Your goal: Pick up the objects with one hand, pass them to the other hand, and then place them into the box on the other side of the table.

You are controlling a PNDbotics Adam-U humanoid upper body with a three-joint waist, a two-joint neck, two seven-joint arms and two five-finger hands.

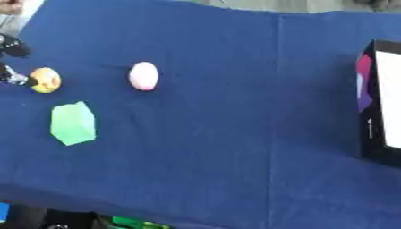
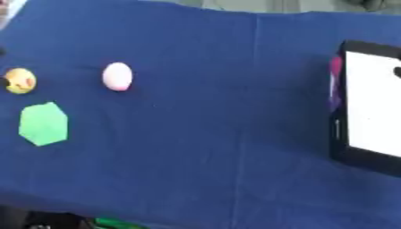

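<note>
The yellow ball [image 1: 44, 80] lay at the frame's left edge, touching the left hand [image 1: 11, 77], whose grip I cannot tell; a pink egg [image 1: 143, 76] lay nearby.

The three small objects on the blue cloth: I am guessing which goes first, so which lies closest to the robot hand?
The round yellow-orange ball, right beside the left robot hand; the pink egg and green block lie farther off.
</note>
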